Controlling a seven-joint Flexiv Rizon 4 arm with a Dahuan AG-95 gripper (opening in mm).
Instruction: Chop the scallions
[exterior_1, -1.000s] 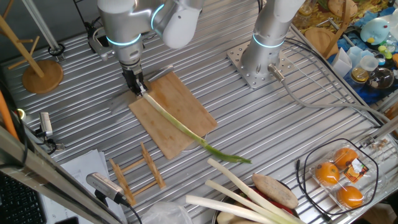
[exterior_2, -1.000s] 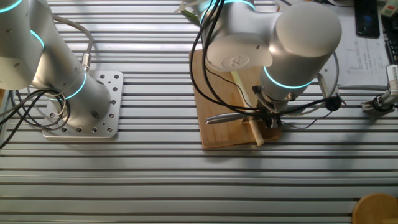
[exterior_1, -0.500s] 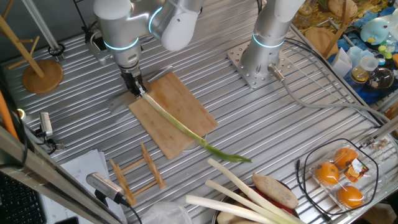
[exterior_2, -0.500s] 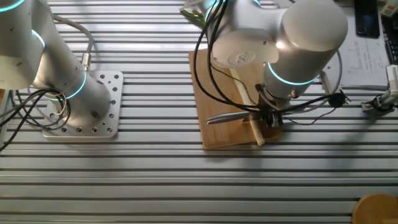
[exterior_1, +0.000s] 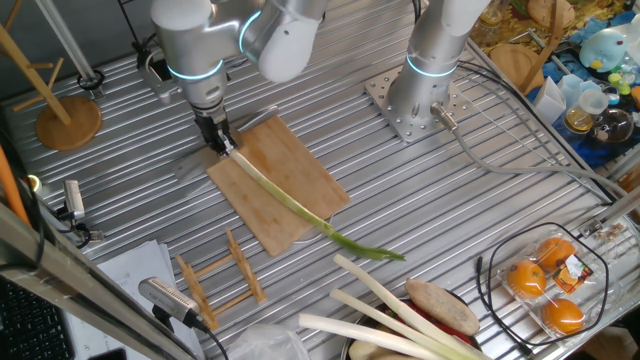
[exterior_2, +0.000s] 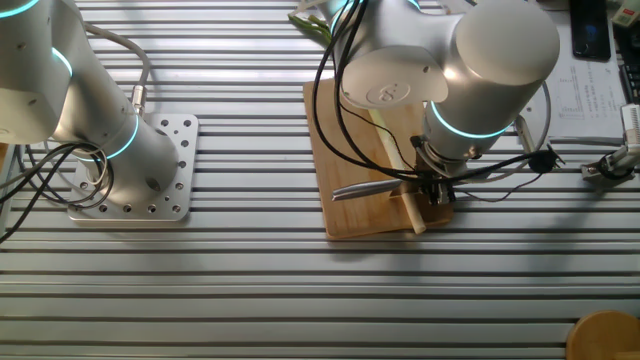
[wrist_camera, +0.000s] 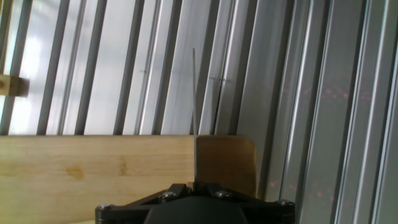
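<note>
Now | gripper (exterior_1: 222, 143) pinching knife (exterior_2: 372, 187) at cutting board (exterior_1: 295, 195) corner | scallion (exterior_1: 290, 205) overhangs far edge

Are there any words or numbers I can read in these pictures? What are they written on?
No text can be read in any of the three views.
Sheet of paper: printed lines, too small and blurred to read.
Oranges in the clear plastic package: a label shows, but it is too small to read.
Cutting board, scallion and gripper: no writing visible.
</note>
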